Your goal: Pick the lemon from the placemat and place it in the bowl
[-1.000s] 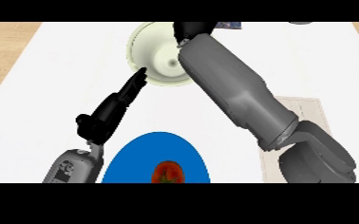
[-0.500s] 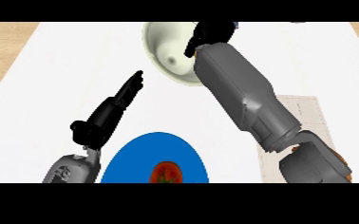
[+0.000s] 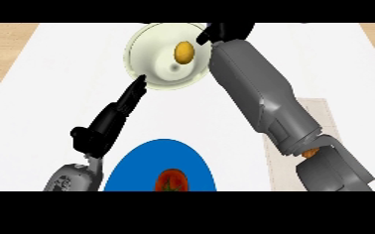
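Your left hand (image 3: 110, 121) stretches its straight fingers up to the bowl (image 3: 150, 54) rim, holding nothing. The lemon (image 3: 184, 52) sits inside the bowl. Your right hand (image 3: 228, 30) hovers beside it; you cannot tell its fingers.

Only 1 head view looks steeply down, close over the white counter (image 3: 66, 64).

small yellow-orange oval lemon (image 3: 184, 52) | inside bowl | round cream bowl (image 3: 150, 47) | upright, far side of worktop | beige rectangular placemat (image 3: 324, 113) | flat, right side
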